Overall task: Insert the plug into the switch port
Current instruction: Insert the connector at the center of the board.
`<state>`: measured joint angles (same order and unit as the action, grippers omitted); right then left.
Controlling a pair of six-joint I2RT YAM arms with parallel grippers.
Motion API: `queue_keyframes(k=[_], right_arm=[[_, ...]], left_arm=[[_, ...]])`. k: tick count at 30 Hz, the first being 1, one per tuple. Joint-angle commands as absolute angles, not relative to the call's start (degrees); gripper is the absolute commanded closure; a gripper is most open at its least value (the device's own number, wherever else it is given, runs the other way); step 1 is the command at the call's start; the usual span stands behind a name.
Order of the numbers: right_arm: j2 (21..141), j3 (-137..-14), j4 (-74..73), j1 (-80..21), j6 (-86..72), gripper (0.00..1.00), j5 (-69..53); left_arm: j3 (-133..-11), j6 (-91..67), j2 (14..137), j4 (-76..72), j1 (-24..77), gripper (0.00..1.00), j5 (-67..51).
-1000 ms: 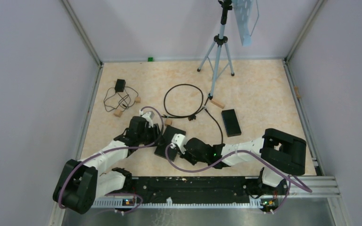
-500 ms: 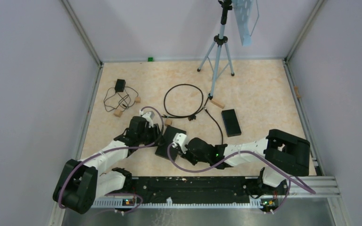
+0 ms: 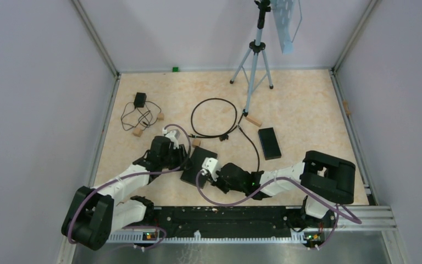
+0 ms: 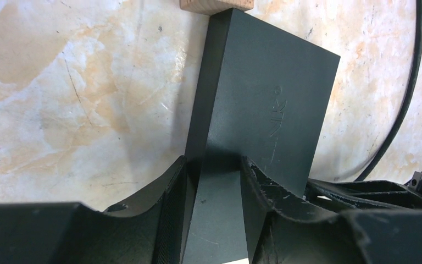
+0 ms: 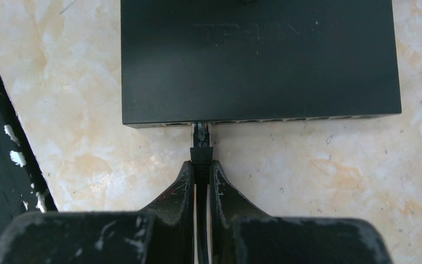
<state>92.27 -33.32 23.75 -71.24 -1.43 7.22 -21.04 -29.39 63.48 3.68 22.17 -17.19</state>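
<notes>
The black switch (image 3: 198,166) lies flat on the table between the two arms. My left gripper (image 4: 213,170) is closing on the switch's (image 4: 264,104) near edge. My right gripper (image 5: 201,165) is shut on the black cable just behind the plug (image 5: 200,140). The clear plug tip meets a port at the left end of the switch's (image 5: 258,60) front face. In the top view the right gripper (image 3: 209,171) sits against the switch's right side and the left gripper (image 3: 182,160) against its left side.
A cable loop (image 3: 214,117) and a tripod (image 3: 253,60) stand behind the switch. A second black box (image 3: 269,142) lies to the right. An adapter with cord (image 3: 139,104) and wooden blocks (image 3: 138,132) lie at the left. A wooden block (image 4: 215,5) touches the switch's far corner.
My right gripper has barely moved. The right arm's elbow shifted slightly. The left arm and switch have stayed put.
</notes>
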Motion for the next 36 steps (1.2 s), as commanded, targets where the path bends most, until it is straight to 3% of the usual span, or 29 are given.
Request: queue_keyframes(k=[1, 14, 20, 36], right_arm=[[94.7, -35.4, 37.8, -71.7, 2.6, 1.00, 6.7], [94.6, -42.0, 31.5, -70.6, -2.8, 1.00, 13.2], [95.3, -40.7, 36.1, -70.6, -2.2, 1.00, 8.7], [98.4, -50.3, 37.8, -70.6, -3.1, 1.00, 8.7]], left_arm=[[-18.8, -30.4, 63.8, 5.4, 24.7, 0.57, -23.7], [-12.5, -37.6, 57.8, 5.4, 30.3, 0.59, -23.2], [-7.4, -41.0, 51.5, 3.7, 32.2, 0.57, -24.3], [-8.3, -42.4, 55.4, -0.6, 39.7, 0.53, -22.3]])
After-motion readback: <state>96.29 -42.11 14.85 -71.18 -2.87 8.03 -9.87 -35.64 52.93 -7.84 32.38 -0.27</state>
